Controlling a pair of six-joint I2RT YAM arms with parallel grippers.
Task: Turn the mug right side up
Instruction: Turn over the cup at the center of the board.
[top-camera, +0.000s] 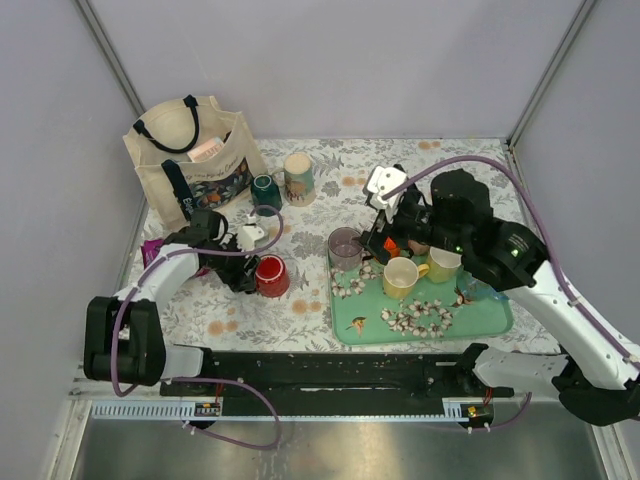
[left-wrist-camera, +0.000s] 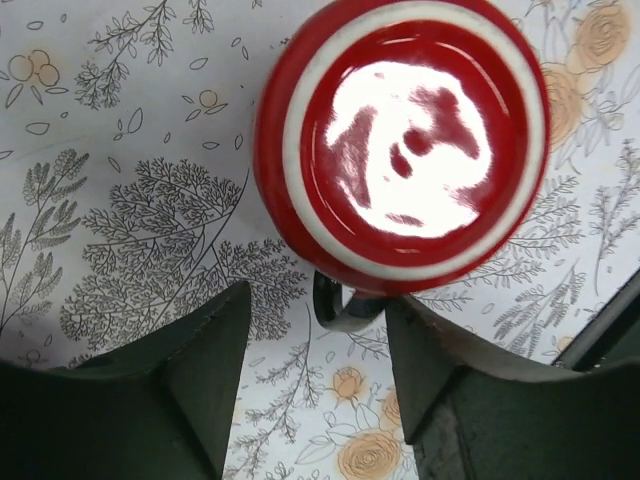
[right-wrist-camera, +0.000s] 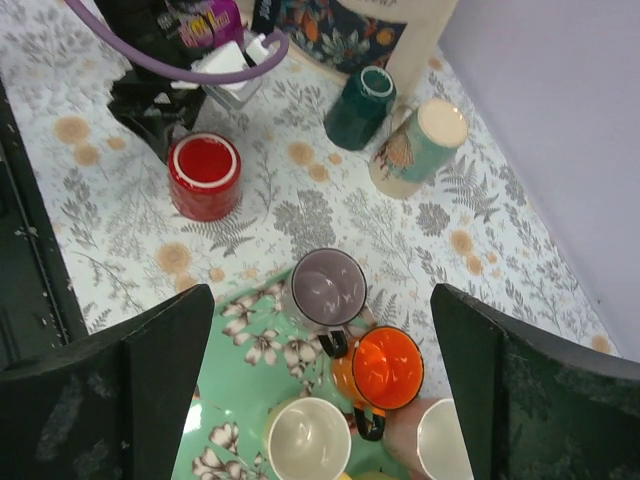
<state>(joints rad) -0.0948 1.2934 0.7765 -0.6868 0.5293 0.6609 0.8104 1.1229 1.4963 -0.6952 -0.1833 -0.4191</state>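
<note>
The red mug stands on the floral cloth left of the tray. Its upward face is a shallow glossy red disc inside a white ring, which looks like the base, so it seems upside down. Its dark handle points at my left gripper, which is open low over the cloth with a finger on each side of the handle, not touching it. In the top view the left gripper sits just left of the mug. My right gripper is open and empty, high above the tray; the red mug shows in its view.
A green floral tray holds a purple mug, an orange mug and pale yellow mugs. A dark teal mug and a pale patterned mug stand at the back beside a tote bag.
</note>
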